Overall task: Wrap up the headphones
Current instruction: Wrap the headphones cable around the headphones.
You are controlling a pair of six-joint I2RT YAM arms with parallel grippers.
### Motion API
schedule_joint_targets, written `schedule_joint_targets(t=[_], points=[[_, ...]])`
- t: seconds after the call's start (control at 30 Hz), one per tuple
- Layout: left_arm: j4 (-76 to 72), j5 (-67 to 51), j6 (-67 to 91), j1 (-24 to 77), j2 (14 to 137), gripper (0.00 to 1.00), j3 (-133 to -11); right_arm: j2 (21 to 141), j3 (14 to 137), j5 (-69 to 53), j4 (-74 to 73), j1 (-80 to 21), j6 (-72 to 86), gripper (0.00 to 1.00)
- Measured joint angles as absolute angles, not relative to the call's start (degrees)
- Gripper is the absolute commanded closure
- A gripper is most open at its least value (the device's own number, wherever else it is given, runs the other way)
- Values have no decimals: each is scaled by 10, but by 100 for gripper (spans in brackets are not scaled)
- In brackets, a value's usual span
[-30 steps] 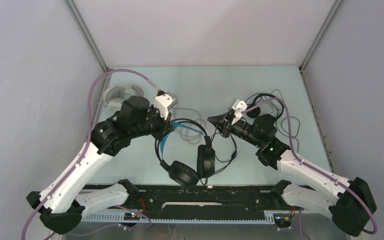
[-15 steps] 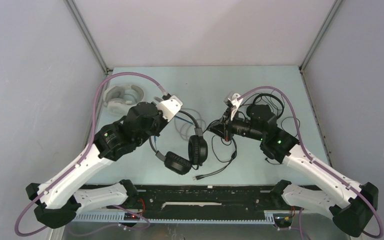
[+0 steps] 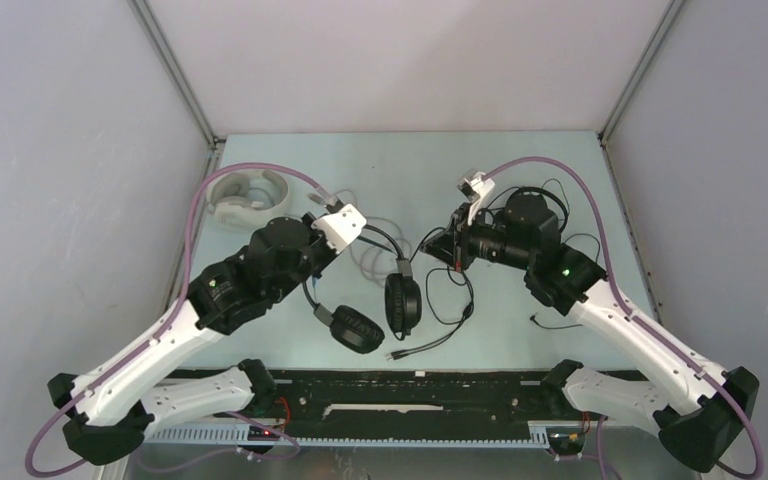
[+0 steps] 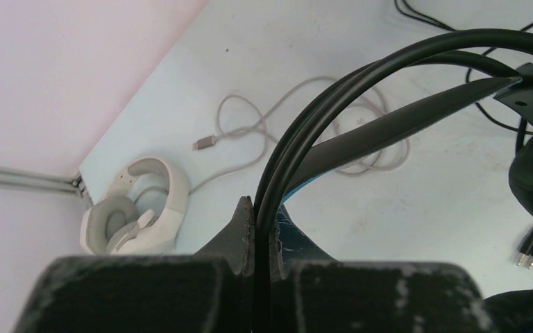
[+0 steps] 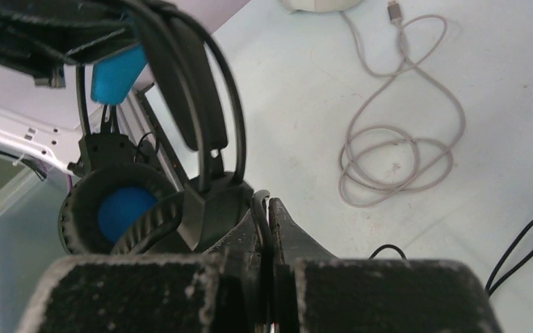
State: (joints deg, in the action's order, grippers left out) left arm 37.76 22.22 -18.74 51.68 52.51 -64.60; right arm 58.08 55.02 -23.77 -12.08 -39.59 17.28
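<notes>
Both grippers clenched on the black over-ear headphones (image 3: 400, 300), held up over mid-table
The left gripper (image 4: 257, 208) pinches the thin headband wires, blue padding just beneath, ear cups hanging below; the right gripper (image 5: 264, 208) is closed on a thin black cord (image 5: 260, 198) just beside the cups. The white headphones (image 3: 245, 195) lie in the far left corner of the table (image 3: 520, 160), their grey cable (image 5: 395, 139) looped loose toward the black pair. A small black pair (image 3: 560, 205) sits behind the right arm, mostly hidden
</notes>
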Motion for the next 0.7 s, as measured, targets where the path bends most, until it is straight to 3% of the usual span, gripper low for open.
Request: schedule_joint_targets(t=[0.7], points=[[338,133,-211,517,502,100,-616,631,581,-326,-105,-362,267,100]])
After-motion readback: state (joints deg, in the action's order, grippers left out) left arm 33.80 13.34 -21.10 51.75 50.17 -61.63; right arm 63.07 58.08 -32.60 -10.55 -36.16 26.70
